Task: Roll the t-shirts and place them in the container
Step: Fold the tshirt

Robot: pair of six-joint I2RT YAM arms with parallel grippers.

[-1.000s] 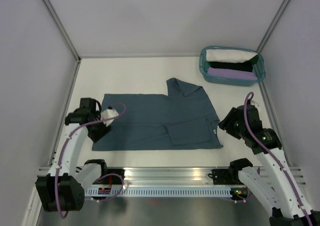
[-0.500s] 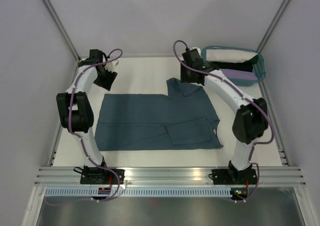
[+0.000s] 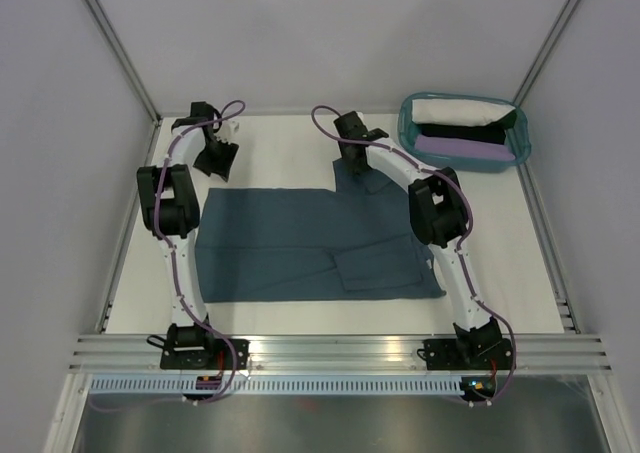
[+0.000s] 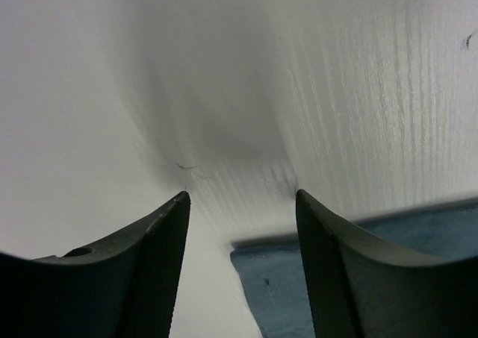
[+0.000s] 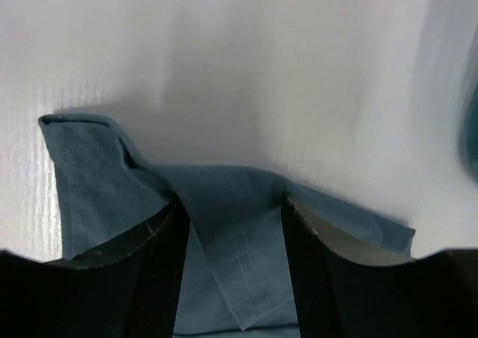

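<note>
Both arms have reached out to the far edge of the shirt (image 3: 300, 243). The left gripper (image 4: 240, 196) and right gripper (image 5: 233, 200) are spread and empty. A grasp at that edge likely follows.

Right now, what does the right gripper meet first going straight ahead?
Likely the blue t-shirt: its folded edge lies straight ahead of the right gripper, jaws open; depth unclear.

The left gripper (image 3: 216, 159) and right gripper (image 3: 356, 161) hang stretched far forward, tilted down; both jaws parted, gripping nothing.
</note>
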